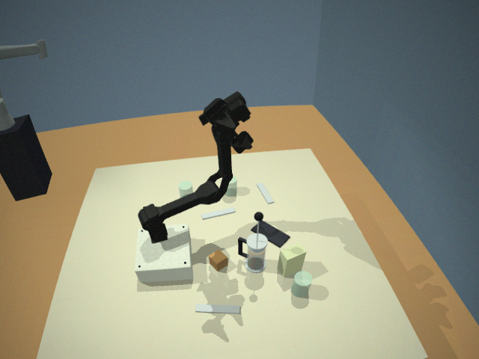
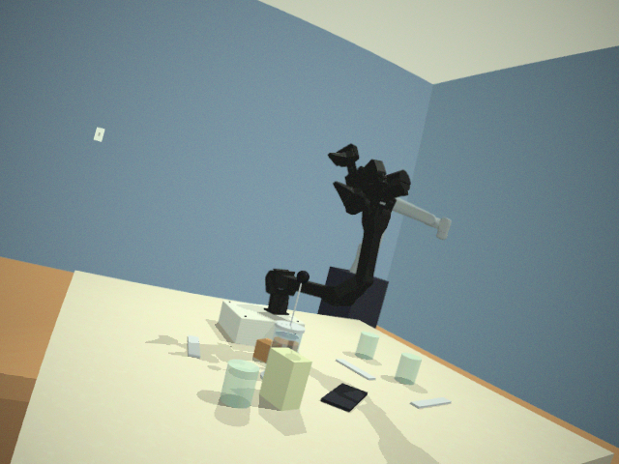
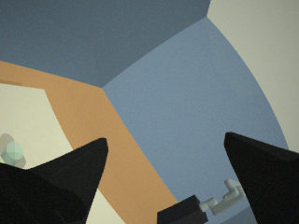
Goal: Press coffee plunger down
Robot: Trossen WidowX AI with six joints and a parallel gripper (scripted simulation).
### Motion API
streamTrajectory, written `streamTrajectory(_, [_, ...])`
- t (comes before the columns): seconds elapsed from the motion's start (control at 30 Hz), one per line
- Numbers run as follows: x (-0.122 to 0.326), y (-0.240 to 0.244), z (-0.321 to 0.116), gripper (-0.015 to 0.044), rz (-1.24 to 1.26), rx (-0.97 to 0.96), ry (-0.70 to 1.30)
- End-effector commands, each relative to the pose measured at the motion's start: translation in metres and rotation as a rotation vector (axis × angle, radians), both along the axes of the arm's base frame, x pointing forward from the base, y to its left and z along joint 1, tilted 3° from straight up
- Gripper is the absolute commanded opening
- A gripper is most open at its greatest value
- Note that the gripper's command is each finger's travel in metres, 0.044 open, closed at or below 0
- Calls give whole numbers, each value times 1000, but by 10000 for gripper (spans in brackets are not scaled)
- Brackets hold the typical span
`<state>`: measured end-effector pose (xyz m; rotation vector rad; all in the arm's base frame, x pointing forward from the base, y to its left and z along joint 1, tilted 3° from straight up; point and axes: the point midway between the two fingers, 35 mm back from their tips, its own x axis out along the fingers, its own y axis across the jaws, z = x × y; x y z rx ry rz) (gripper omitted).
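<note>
Low on the cream mat (image 1: 116,309) stands the coffee press (image 1: 256,255), a clear glass cylinder with a black loop handle, dark liquid at its bottom, and a thin rod rising to a round black plunger knob (image 1: 258,216) that sits high above the lid. Just beside it are a small orange cube (image 1: 218,259), a pale green box (image 1: 292,260), a translucent mint cup (image 1: 301,283) and a flat dark slab (image 1: 272,235). Grey strips lie scattered on the mat. The matte black arm rises from a white block base (image 1: 164,256), and its gripper (image 3: 164,156) is held high, well apart from the press, jaws spread wide with nothing between them. From the wrist, both fingers are cut off by the frame edges, showing only dark wedges, the right one against blue wall. In the exterior view the box partly hides the press.
</note>
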<state>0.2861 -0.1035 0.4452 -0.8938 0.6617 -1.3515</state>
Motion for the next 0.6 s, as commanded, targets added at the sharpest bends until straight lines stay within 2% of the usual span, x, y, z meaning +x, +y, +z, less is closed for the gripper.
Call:
streamTrajectory(0.0, [-1,2,2,426,6,-4,-6])
streamTrajectory(0.03, [-2,2,3,440,6,-9,-12])
streamTrajectory(0.57, [-51,38,52,440,89,-156,-141])
